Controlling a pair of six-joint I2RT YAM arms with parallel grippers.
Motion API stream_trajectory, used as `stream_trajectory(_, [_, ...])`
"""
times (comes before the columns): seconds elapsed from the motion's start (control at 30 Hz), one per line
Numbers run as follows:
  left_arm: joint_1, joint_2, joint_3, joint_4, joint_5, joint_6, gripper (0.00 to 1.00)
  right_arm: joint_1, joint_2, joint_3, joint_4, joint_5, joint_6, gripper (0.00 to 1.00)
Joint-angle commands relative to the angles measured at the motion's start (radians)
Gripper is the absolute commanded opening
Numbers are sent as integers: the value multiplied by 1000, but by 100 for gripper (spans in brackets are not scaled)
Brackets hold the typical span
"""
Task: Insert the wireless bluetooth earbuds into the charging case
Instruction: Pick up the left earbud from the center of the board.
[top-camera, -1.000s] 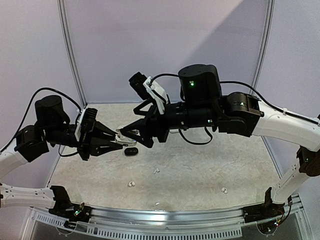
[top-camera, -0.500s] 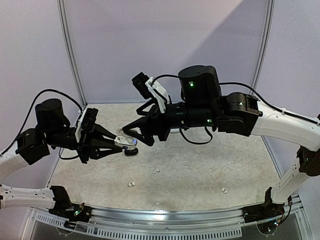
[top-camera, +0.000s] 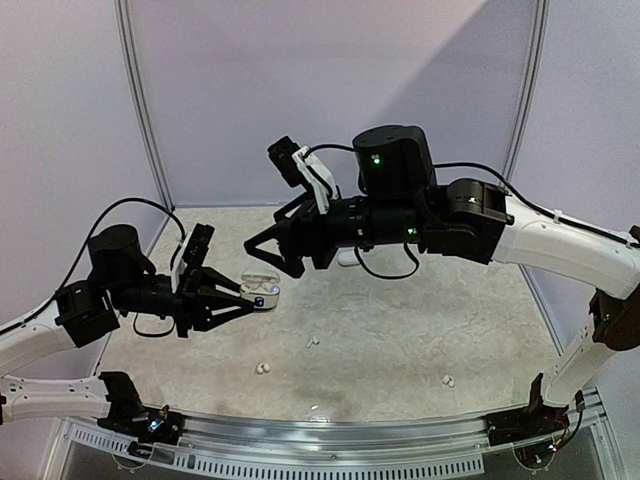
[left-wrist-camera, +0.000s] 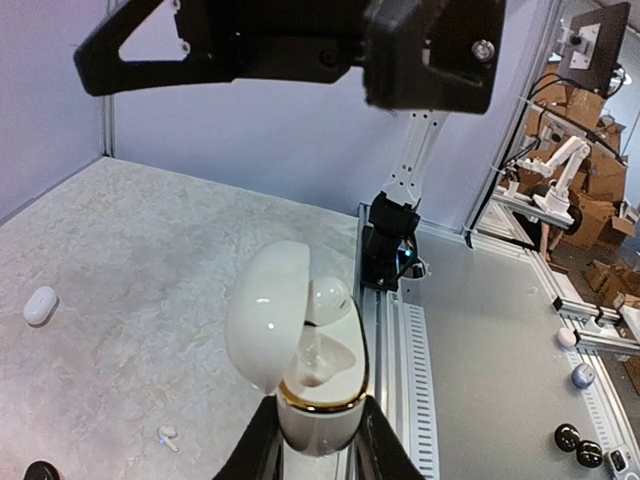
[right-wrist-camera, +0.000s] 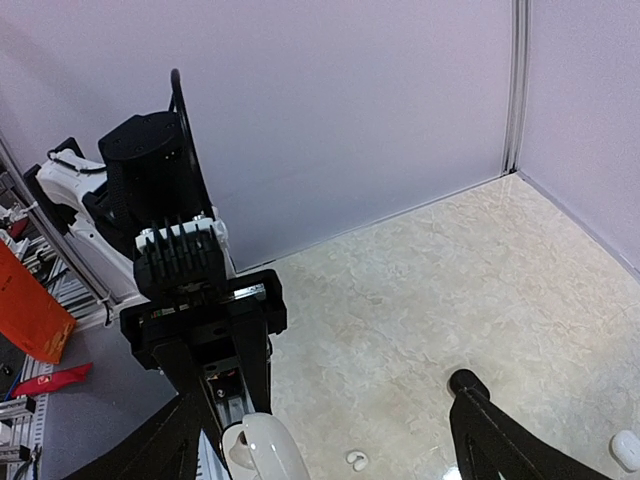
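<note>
My left gripper is clenched on the base of the white charging case, holding it up off the table with the lid swung open toward the right arm. In the left wrist view a rounded white shape sits in the far socket. It may be one bud already seated, but I cannot say for sure, and the near socket looks hollow. My right gripper hangs just above the case with its jaws spread wide and nothing between them. From above I count four white earbuds loose on the table, well apart from each other and from the case. I'd judge the job barely begun: the case is presented and ready, but nearly all the picking and seating is left.
</note>
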Motion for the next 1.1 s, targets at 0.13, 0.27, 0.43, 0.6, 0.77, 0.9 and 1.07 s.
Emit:
stream_trajectory(0.13, [74, -43, -46, 110, -63, -98, 0, -81, 14, 37, -99, 124, 155, 88])
stream_trajectory(0.27, [108, -96, -85, 115, -164, -112, 0, -124, 55, 36, -270, 380, 370, 81])
stream_trajectory(0.43, [123, -163, -109, 88, -261, -91, 0, -124, 234, 127, -465, 422, 522, 73])
stream_trajectory(0.6, [137, -209, -120, 57, -270, -66, 0, -125, 470, 254, -575, 356, 597, 63])
stream_trajectory(0.77, [143, -225, -120, 57, -262, -63, 0, -124, 680, 401, -696, 340, 626, 61])
stream_trajectory(0.9, [146, -222, -124, 66, -252, -74, 0, -110, 770, 437, -698, 335, 621, 64])
stream_trajectory(1.07, [150, -215, -122, 78, -247, -82, 0, -87, 838, 437, -731, 327, 601, 66])
